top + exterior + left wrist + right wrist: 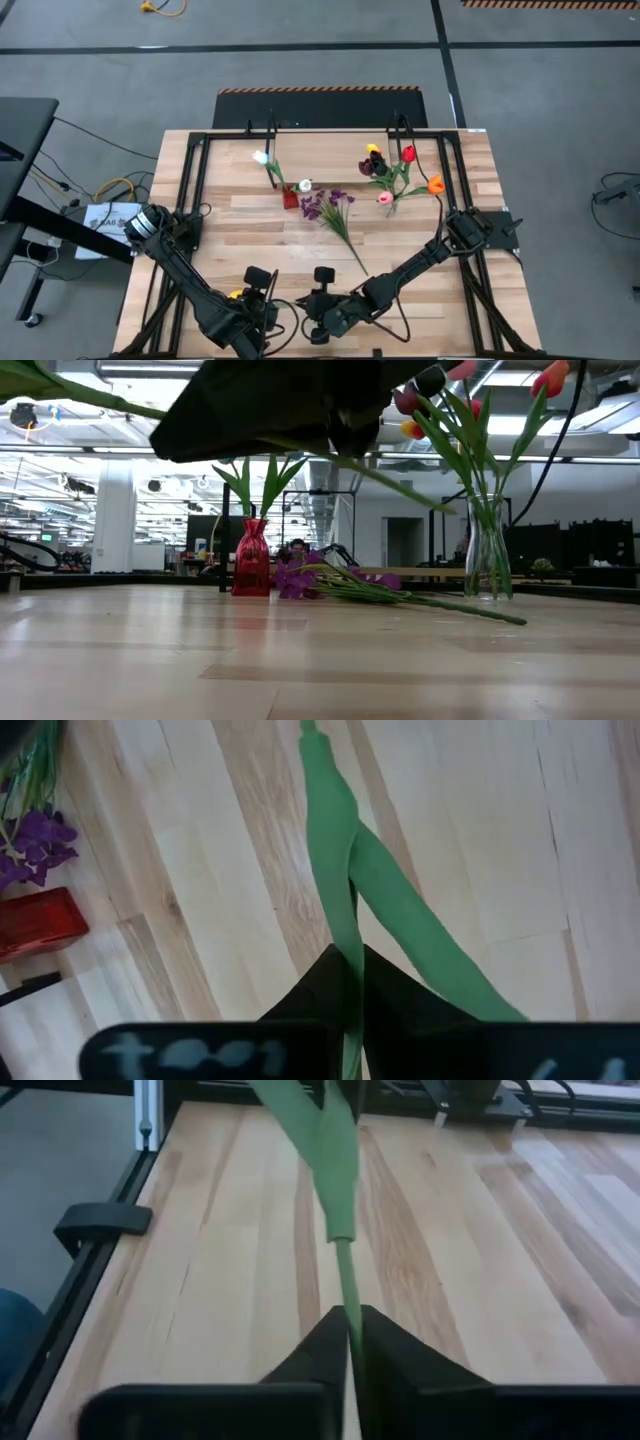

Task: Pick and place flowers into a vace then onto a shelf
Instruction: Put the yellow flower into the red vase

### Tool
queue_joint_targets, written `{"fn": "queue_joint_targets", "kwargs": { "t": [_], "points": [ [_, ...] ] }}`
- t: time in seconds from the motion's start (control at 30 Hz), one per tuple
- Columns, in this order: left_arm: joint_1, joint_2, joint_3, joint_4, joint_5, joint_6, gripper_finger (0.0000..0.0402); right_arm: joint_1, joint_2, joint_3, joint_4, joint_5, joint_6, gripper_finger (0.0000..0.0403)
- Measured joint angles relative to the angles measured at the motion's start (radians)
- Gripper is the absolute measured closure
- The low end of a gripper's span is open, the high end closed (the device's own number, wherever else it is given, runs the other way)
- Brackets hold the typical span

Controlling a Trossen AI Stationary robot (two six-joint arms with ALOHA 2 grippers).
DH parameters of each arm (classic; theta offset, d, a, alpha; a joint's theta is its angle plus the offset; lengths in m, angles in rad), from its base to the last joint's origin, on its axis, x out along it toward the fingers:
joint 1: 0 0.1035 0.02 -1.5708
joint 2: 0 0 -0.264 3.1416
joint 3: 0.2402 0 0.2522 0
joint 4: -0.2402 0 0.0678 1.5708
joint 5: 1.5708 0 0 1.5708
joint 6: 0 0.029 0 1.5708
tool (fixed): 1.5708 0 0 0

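Two grippers meet at the near edge of the table in the high view. The left gripper (262, 300) and the right gripper (322, 318) sit just beside each other. A spot of yellow next to the left one is probably the bloom of the tulip they share. Both vases stand well away toward the far side. The red vase (290, 198) is near the middle, and the glass vase (390, 205), already holding several tulips, is on the right arm's side. The purple sprig (335, 212) lies flat on the table between them.

In the low view, a dark gripper body fills the top, though I cannot say which arm it belongs to. The tulip stem (400, 482) slants across close to level, not upright. The necks of both vases point straight up behind it.

In the left wrist view, the left gripper (350, 970) is clenched on the tulip stem (335, 850). The stem and two leaves run straight out ahead of the fingers.

In the right wrist view, the right gripper (350, 1330) is pinched on the same stem (345, 1270), gripping the bare part below the leaves.

The stem's long axis lies across the table, so I judge it must be tipped upright before it can enter a vase. The right arm is nearer the glass vase.
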Motion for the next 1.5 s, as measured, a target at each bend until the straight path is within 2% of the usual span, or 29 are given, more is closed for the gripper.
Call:
{"fn": "queue_joint_targets", "kwargs": {
  "t": [0.13,0.4,0.67,0.83,0.97,1.1,1.4,1.5],
  "points": [
    [0.000,0.000,0.000,0.027,0.046,-0.014,0.0385,0.009,0.000,0.001,0.004,0.011,0.000,0.0397],
    [0.009,0.000,0.000,0.099,0.142,-0.016,0.0343,0.009,0.000,0.001,0.003,0.009,0.000,0.0401],
    [0.037,0.000,0.000,0.098,0.396,-0.108,0.0266,0.012,0.000,0.001,0.002,0.009,0.000,0.0402],
    [0.040,0.000,0.000,0.038,0.449,-0.140,0.0236,0.016,0.000,0.001,-0.016,0.013,0.001,0.0402],
    [0.038,-0.023,-0.001,-0.044,0.398,-0.155,0.0233,0.020,0.000,0.001,-0.020,0.016,0.002,0.0402],
    [0.019,-0.087,-0.001,-0.041,0.312,-0.186,0.0233,0.019,0.000,0.001,-0.024,0.016,0.002,0.0403],
    [-0.050,-0.293,-0.001,0.025,0.023,-0.292,0.0232,0.020,0.000,0.001,-0.039,0.014,0.005,0.0403],
    [-0.089,-0.349,-0.001,0.080,-0.108,-0.293,0.0232,0.020,0.000,0.001,-0.038,0.013,0.005,0.0403]
  ]
}}
